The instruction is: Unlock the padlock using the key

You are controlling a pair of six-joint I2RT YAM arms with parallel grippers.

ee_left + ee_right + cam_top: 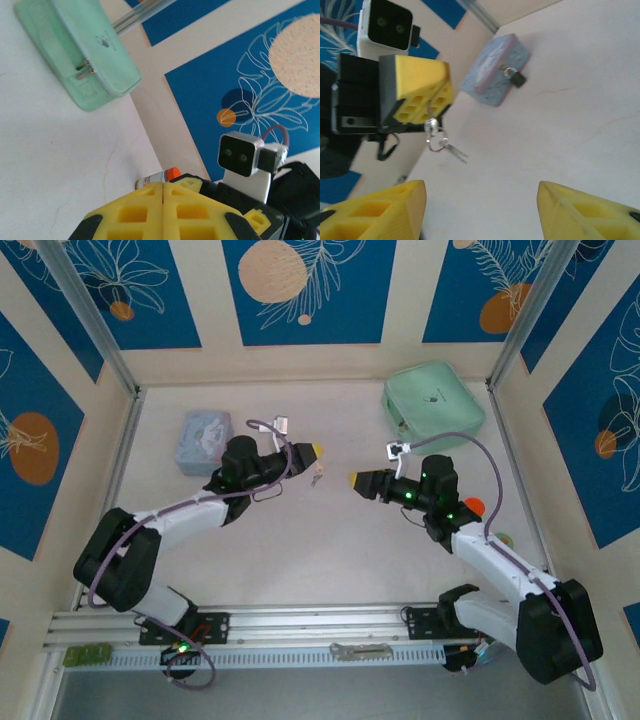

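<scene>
Left gripper (pixel 434 100): pads pressed flat together, pinching the charm end of the keyring from which the key (pixel 455 151) hangs – held by that end, I judge, because the key itself is too thin to lift cleanly off a flat top.
Key: dangling free under the left pads, above the table (pixel 560 130), between the two grippers; hung like this it can swing and turn, so it is not fit to go into a lock yet.
Right gripper (pixel 356 480): jaws wide apart with nothing between them, tips aimed at the left gripper across a short gap – placed, by my reading, to take the key by its blade or bow and give it a firm, aimed hold.
Padlock (pixel 518 78): at the front edge of the blue tin (pixel 490 75), shackle through the tin's hasp as far as I can tell; it sits at the far left of the table, well apart from the key.
Keyhole: too small to make out, so which way the key must face cannot be told.
Green case (pixel 75 60): lying flat at the far right, clear of both arms.
Step in hand: a mid-air handover or regrip of the key; the unlocking proper is not yet begun.
Risk: a loose key may twist away as the right jaws shut.
</scene>
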